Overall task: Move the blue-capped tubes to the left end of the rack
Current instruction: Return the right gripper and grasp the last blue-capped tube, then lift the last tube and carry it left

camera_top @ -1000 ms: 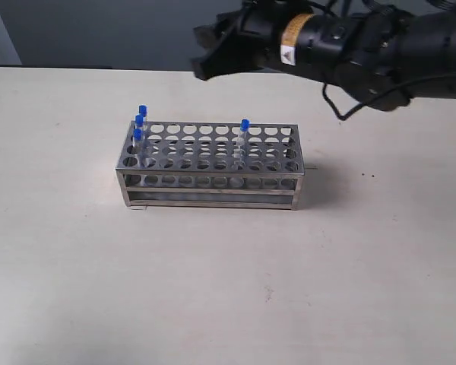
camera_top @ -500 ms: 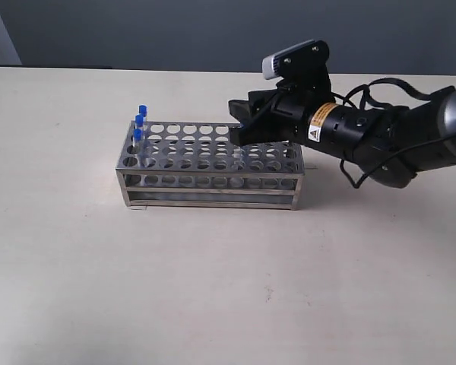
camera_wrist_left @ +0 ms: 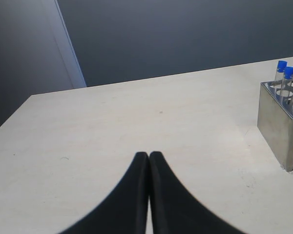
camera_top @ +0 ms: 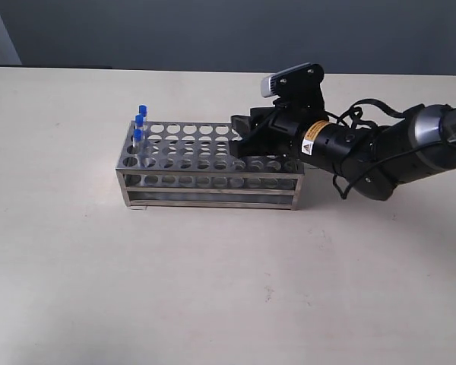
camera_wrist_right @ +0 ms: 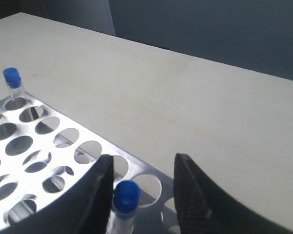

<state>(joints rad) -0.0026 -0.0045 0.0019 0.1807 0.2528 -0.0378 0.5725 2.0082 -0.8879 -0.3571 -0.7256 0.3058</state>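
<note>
The steel rack (camera_top: 210,166) stands mid-table. Three blue-capped tubes (camera_top: 139,122) stand in holes at its left end; the left wrist view shows them (camera_wrist_left: 285,78) at the rack's end wall (camera_wrist_left: 273,122). My right gripper (camera_top: 242,137) hangs over the right half of the rack and hides the fourth tube there. In the right wrist view that fourth tube (camera_wrist_right: 125,197) stands upright between the open fingers (camera_wrist_right: 198,195) of my right gripper (camera_wrist_right: 144,163), close against one of them. My left gripper (camera_wrist_left: 149,155) is shut on nothing, above bare table left of the rack.
The rack's other holes (camera_wrist_right: 19,145) hold nothing. A dark wall (camera_top: 213,30) runs behind the table's far edge. Cream tabletop (camera_top: 213,289) spreads in front of and beside the rack.
My right arm has come down from above the table's back edge to the right half of the rack. Its gripper now straddles the lone blue-capped tube, hiding it in the exterior view.
</note>
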